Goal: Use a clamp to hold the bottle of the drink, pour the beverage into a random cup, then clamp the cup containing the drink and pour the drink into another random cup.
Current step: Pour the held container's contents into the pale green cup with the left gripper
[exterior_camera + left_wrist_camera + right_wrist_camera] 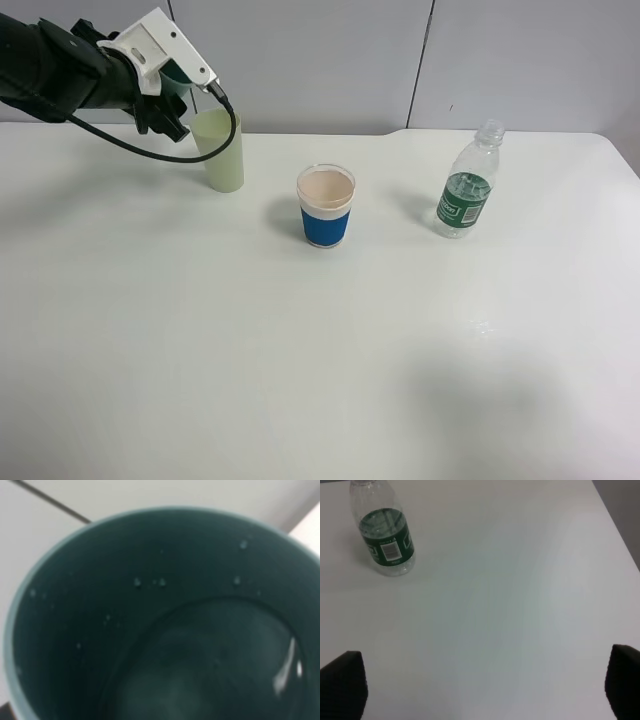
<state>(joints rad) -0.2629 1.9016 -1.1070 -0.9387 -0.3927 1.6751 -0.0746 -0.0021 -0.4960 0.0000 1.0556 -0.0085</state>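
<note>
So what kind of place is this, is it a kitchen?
Probably a robot lab, not a kitchen: a bare white table, plain grey wall panels behind it, and a black robot arm holding a teal cup near a tall yellow-green cup.

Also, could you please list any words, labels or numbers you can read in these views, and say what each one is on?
Nothing can be read.
On the bottle, the green label has a white printed patch, perhaps a barcode, too small and blurred to read.
No text is visible on the blue-sleeved cup, yellow-green tumbler, teal cup or white bracket plate.
</note>
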